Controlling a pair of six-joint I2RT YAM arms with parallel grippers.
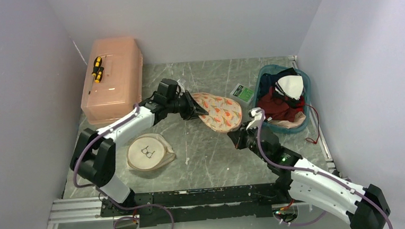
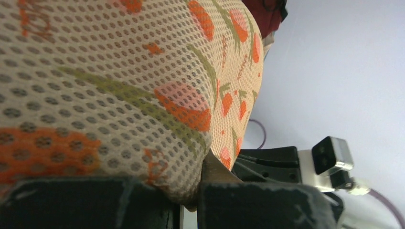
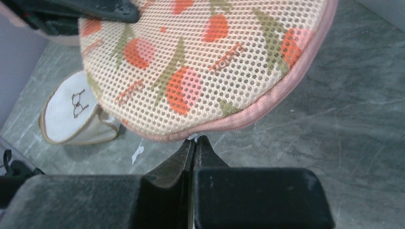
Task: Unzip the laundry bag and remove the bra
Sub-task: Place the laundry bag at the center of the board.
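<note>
**Laundry bag** [image 1: 148, 152]: orange-printed mesh with a pink zip edge, held up between both grippers. No opened zip is seen, so unzipping is judged not begun.
**Bra:** not sighted, presumably inside.
**Left end effector** [image 2: 188, 191]: clamped on the edge of the laundry bag.
**Right end effector** [image 3: 195, 143]: fingers together at that bag's pink zip, possibly on its pull.

A grey-green marbled table [image 1: 213, 151] carries everything. A white mesh pouch lies flat near its front left. A pink plastic box [image 1: 113, 80] sits at the far left corner, a teal basket [image 1: 265, 71] at the far right, and a small green packet [image 1: 243, 93] lies just beside the basket.
</note>
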